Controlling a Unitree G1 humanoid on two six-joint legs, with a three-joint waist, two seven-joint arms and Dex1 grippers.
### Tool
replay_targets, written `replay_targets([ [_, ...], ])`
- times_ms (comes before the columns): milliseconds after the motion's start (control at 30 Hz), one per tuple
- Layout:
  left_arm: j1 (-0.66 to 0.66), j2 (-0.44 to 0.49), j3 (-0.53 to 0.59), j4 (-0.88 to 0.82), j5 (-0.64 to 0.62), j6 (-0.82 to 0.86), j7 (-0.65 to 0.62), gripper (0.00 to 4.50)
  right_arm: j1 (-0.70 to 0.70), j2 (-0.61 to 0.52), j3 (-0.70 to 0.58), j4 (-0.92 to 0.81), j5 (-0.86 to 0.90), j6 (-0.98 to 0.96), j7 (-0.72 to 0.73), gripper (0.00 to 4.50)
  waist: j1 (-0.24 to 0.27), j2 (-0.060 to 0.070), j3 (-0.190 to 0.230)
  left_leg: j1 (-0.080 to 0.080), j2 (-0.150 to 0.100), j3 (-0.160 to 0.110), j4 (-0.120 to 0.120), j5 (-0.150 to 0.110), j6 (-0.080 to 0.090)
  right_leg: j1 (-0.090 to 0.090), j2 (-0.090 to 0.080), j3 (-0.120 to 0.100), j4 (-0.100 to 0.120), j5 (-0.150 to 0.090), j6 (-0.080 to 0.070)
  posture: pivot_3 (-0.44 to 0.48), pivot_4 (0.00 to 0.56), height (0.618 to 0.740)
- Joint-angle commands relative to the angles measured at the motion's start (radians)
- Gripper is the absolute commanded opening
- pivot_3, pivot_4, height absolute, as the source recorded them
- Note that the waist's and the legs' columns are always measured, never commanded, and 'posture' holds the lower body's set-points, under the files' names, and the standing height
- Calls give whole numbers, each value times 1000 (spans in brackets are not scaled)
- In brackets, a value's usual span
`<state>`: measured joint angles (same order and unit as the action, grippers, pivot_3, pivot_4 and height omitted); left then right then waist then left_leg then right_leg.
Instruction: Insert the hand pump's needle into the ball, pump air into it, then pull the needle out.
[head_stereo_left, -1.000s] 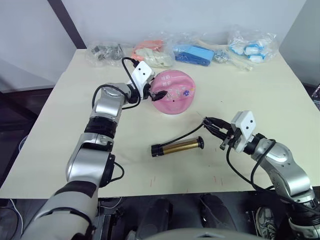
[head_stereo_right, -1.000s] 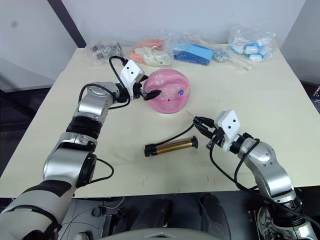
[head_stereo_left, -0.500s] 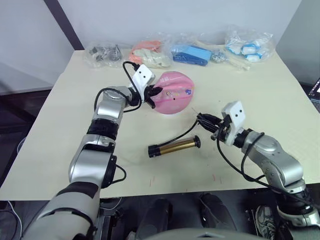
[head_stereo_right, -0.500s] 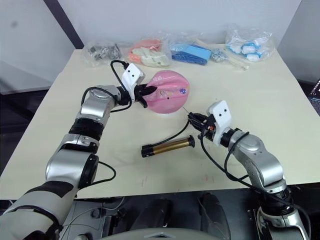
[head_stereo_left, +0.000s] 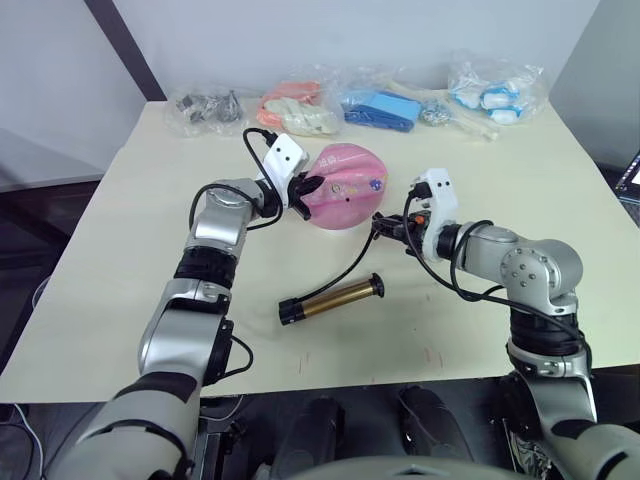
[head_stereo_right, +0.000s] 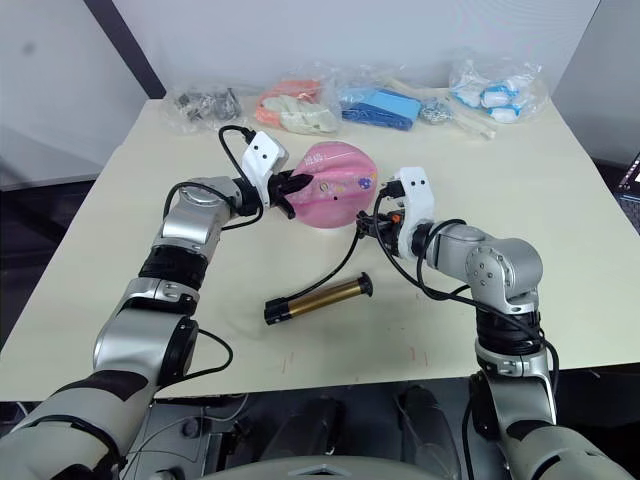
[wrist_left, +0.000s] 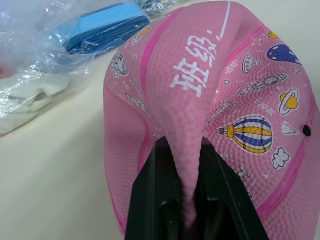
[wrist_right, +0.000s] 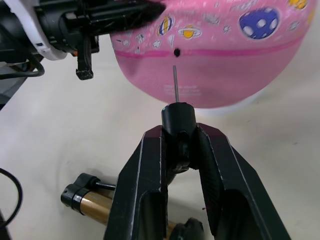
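Observation:
The pink ball (head_stereo_left: 348, 185), dented and printed with cartoons, lies at the table's middle rear. My left gripper (head_stereo_left: 310, 187) is shut on a pinched fold of the ball (wrist_left: 186, 135) at its left side. My right gripper (wrist_right: 179, 132) is shut on the black fitting of the needle (wrist_right: 175, 82). The thin pin points at the ball's small black valve hole (wrist_right: 176, 51), its tip just short of it. From the fitting a black hose (head_stereo_left: 350, 265) runs down to the hand pump (head_stereo_left: 330, 299), which lies flat on the table nearer me.
Several plastic-bagged items line the table's far edge: metal parts (head_stereo_left: 207, 105), an orange and white bundle (head_stereo_left: 298, 105), a blue item (head_stereo_left: 385, 108) and blue-white pieces (head_stereo_left: 495, 90). The cream table (head_stereo_left: 120, 250) drops off at left and right.
My left gripper has shut on a fold of the ball. The right gripper has carried the needle forward and left to the ball's side, dragging the pump a little to the left.

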<state>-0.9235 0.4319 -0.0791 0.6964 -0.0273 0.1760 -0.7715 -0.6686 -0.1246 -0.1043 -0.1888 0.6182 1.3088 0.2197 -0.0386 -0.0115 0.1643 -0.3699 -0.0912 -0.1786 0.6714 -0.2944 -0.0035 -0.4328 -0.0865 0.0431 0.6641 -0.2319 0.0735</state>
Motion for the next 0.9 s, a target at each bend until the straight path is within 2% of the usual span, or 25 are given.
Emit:
replay_targets([
  [33, 18, -7, -2, -42, 11, -2, 20, 13, -67, 77, -94, 35, 21, 76, -74, 348, 0, 0, 0, 0, 0, 0, 0, 0, 0, 0, 0, 0, 0, 0, 0, 0, 150, 740],
  [267, 52, -14, 1, -95, 12, 7, 50, 13, -165, 252, -300, 97, 8, 224, -201, 348, -1, 1, -1, 0, 0, -1, 0, 0, 0, 0, -1, 0, 1, 0, 0, 0, 150, 740],
  [533, 79, -23, -1, -123, 8, -2, 63, 13, -244, 374, -460, 150, -26, 254, -315, 348, -1, 2, -1, 0, -1, 0, 0, 0, 0, -1, -1, 0, 1, 0, 0, 0, 150, 740],
  [700, 84, -27, 0, -121, 8, -7, 68, 13, -265, 411, -510, 165, -11, 239, -364, 348, -1, 3, -2, -1, -1, 0, 0, 0, 0, -2, -1, 1, 2, 0, 0, 0, 150, 740],
  [900, 87, -35, 5, -115, 5, -13, 75, 13, -249, 420, -470, 149, 27, 249, -348, 348, -2, 3, -2, -1, -1, 1, 0, 0, 0, -3, -1, 1, 3, 0, 0, 0, 150, 740],
])
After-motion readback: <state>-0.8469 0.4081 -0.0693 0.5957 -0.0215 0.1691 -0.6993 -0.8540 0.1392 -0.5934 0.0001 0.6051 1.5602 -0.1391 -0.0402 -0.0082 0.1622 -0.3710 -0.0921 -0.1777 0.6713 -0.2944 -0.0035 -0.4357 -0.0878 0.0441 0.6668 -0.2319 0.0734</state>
